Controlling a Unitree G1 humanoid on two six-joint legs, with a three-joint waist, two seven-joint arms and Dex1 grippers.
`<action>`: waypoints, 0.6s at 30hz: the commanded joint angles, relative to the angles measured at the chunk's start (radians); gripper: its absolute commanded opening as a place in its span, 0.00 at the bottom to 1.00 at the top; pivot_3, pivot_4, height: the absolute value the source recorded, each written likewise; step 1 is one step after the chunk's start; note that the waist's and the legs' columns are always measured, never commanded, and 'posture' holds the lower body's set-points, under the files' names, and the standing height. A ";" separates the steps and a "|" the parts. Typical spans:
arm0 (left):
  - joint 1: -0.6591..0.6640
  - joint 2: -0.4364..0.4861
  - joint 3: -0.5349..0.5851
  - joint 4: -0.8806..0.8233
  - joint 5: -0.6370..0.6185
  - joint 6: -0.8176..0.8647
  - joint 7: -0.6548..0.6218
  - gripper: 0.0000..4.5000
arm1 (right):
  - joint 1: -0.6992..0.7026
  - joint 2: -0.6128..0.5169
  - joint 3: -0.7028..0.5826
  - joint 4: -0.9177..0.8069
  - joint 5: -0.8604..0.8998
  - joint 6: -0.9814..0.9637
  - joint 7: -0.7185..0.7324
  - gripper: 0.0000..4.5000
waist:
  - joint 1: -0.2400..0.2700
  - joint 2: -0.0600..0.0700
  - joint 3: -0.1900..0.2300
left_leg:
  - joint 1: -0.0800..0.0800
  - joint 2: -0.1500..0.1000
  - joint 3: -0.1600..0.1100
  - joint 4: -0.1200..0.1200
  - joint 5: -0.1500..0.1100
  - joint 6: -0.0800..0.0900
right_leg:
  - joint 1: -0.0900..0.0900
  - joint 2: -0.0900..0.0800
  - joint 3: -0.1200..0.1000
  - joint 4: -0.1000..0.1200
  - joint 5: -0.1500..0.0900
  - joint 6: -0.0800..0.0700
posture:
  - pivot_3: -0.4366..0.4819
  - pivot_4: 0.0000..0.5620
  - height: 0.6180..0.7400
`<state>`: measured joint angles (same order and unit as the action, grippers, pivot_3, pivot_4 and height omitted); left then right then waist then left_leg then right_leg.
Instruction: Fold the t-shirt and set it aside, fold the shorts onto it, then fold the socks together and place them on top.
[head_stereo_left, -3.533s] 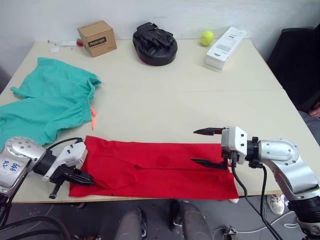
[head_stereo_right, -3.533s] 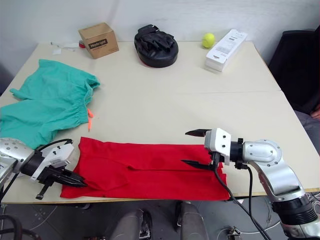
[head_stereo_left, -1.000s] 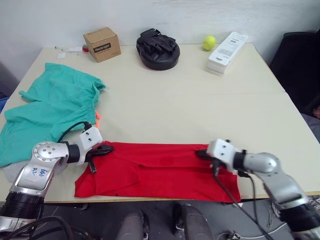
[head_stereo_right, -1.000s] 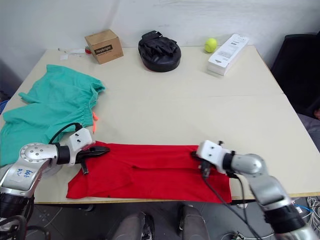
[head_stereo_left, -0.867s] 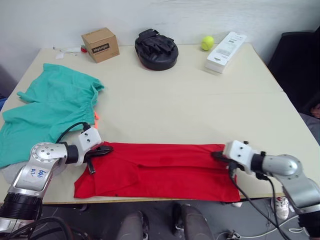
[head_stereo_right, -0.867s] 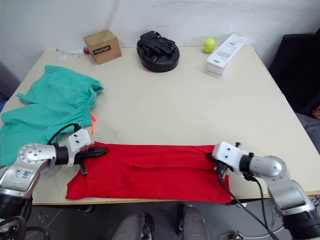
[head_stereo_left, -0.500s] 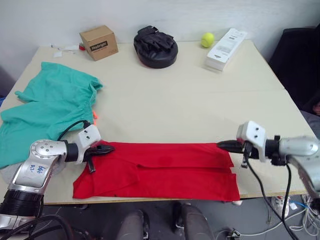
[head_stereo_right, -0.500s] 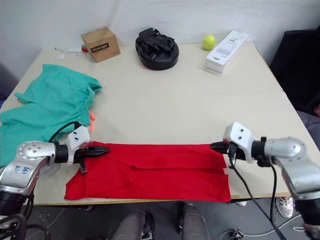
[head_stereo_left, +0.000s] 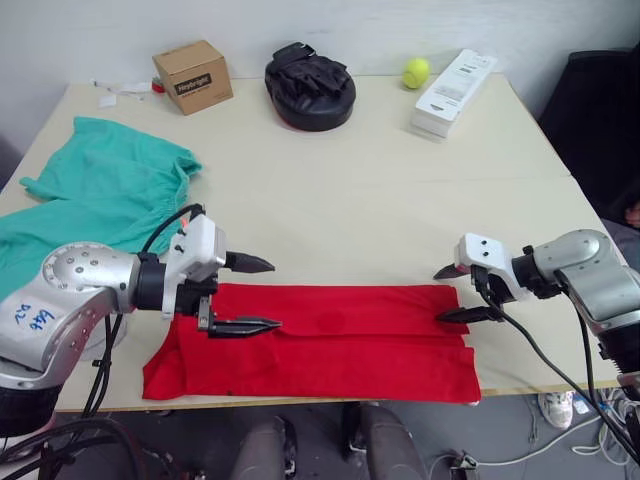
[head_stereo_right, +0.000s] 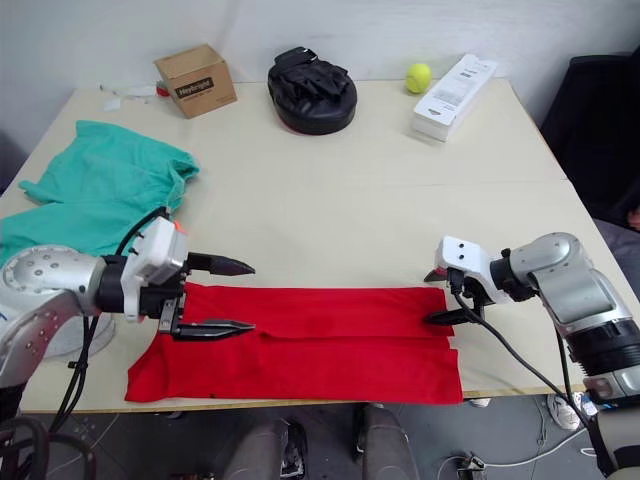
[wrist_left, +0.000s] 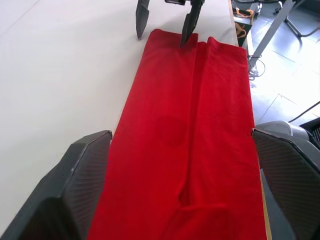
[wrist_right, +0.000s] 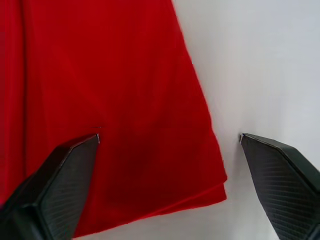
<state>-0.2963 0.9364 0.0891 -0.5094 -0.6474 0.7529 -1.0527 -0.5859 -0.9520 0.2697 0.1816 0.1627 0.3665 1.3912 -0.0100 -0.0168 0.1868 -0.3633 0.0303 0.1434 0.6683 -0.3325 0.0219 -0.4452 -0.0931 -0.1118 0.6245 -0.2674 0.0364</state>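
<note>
The red t-shirt (head_stereo_left: 330, 340) lies folded into a long strip along the table's front edge. My left gripper (head_stereo_left: 272, 294) is open just above the strip's left end, one finger over the bare table and one over the cloth. At the strip's right end my right gripper (head_stereo_left: 440, 296) is open, straddling the far right corner (wrist_right: 200, 125) with nothing held. The left wrist view looks down the strip (wrist_left: 185, 130) to the right gripper at its end. The teal-green shorts (head_stereo_left: 90, 195) lie spread at the table's left. The socks are largely hidden; a pale grey bit (head_stereo_right: 62, 345) under my left arm may be them.
Along the table's far edge stand a cardboard box (head_stereo_left: 193, 77), a black padded mitt (head_stereo_left: 310, 85), a tennis ball (head_stereo_left: 415, 72) and a white carton (head_stereo_left: 452, 82). A dark chair (head_stereo_left: 600, 110) stands beyond the right edge. The shirt's near edge is close to the table's front edge.
Both grippers were shut on the shirt's far edge and have now opened and let it go. The left gripper has shifted right over the strip's end; the shirt lies flat.
</note>
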 joint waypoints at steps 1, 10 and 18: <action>0.024 0.011 0.006 -0.040 0.024 -0.024 0.025 1.00 | -0.022 0.017 0.002 -0.001 -0.019 -0.032 0.019 1.00 | 0.002 -0.001 0.001 | 0.000 0.000 0.000 0.000 0.001 -0.001 | 0.000 0.000 0.000 0.000 0.000 0.000 | 0.48 0.27 1.00; -0.001 -0.001 -0.008 -0.049 0.043 -0.029 0.084 1.00 | -0.009 0.082 0.031 0.060 -0.109 -0.082 -0.018 0.55 | 0.006 -0.002 0.001 | 0.003 0.000 0.000 0.000 0.003 -0.003 | 0.001 0.000 0.001 0.002 0.001 -0.002 | 0.48 0.27 1.00; -0.017 0.000 -0.014 -0.055 0.037 -0.029 0.099 1.00 | -0.045 0.088 0.028 0.096 -0.133 -0.158 0.004 0.02 | 0.003 -0.003 0.000 | 0.005 0.000 0.000 0.000 0.003 -0.003 | 0.002 0.000 0.002 0.003 0.002 -0.003 | 0.48 0.27 1.00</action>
<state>-0.2992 0.9356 0.0678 -0.5374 -0.6109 0.7395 -0.9572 -0.6185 -0.8712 0.2795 0.2501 0.0642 0.2224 1.4025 -0.0068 -0.0200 0.1871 -0.3585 0.0306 0.1436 0.6680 -0.3291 0.0185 -0.4427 -0.0930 -0.1102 0.6276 -0.2655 0.0336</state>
